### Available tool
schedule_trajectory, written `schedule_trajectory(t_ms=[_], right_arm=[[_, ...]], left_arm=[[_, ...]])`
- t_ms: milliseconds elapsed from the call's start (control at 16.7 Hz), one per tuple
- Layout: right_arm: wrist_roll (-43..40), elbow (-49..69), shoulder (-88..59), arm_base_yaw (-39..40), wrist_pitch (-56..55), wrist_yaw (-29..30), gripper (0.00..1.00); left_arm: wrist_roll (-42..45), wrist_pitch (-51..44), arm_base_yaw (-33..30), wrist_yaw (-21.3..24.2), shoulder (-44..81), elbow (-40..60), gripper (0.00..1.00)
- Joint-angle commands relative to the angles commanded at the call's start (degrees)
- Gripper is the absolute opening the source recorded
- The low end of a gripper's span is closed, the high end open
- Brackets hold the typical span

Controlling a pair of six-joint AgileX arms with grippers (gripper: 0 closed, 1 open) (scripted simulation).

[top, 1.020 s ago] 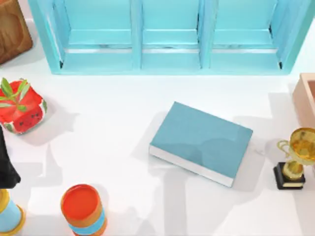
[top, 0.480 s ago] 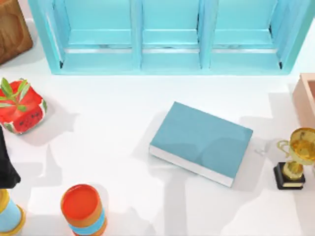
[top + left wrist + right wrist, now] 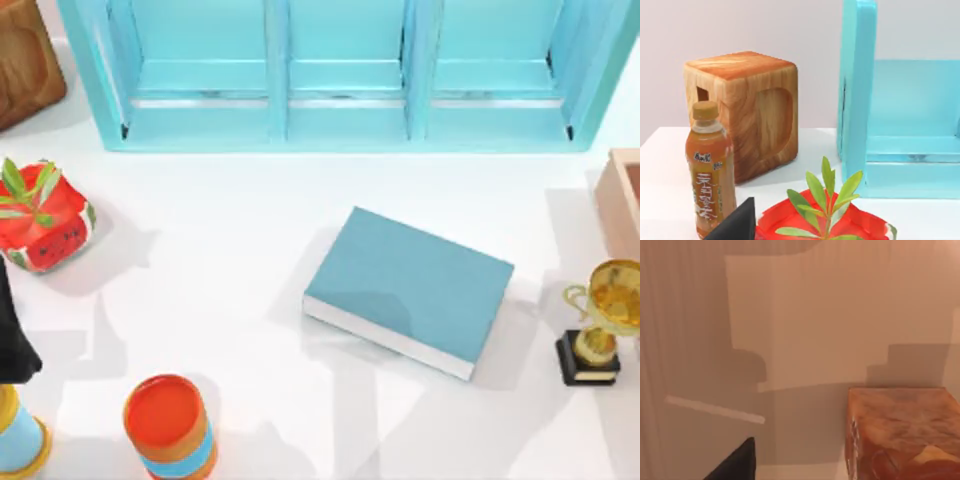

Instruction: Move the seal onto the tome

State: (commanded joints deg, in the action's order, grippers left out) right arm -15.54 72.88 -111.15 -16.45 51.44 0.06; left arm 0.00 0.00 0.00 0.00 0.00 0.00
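Table [image 3: 230,250]: over the last second nothing on it moved. Only the soft shadows at the tome's 3 to 5 o'clock side, toward the gold trophy [image 3: 598,322], have shifted and thinned. My reading is that the right arm is travelling above that edge, so transfer is under way but not landed.

Tome [image 3: 410,290]: lies flat at about 4 o'clock from table centre. Its teal cover is bare, so no seal is on it yet.

Seal [image 3: 900,435]: close up in the right wrist view, mottled orange against a pale peach wall.

Right gripper [image 3: 737,462]: a dark wedge beside the seal. I cannot tell whether it is clamped on it or free.

Left arm [image 3: 12,335]: parked at the table's 8 o'clock edge. The state of the left gripper [image 3: 735,225] I cannot tell.
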Motion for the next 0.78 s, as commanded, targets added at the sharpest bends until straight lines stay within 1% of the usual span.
schedule_trajectory(t_ms=[120,360,780], right_arm=[[0.01,-1.26,-0.8,0.0,-2.03,0.0,1.0],[0.01,-1.34,-0.85,0.0,-2.17,0.0,1.0],[0.01,-1.34,-0.85,0.0,-2.17,0.0,0.47]], left_arm=[[0.0,0.0,0.0,0.0,0.0,0.0,1.0],[0.0,0.0,0.0,0.0,0.0,0.0,1.0],[0.0,0.0,0.0,0.0,0.0,0.0,1.0]])
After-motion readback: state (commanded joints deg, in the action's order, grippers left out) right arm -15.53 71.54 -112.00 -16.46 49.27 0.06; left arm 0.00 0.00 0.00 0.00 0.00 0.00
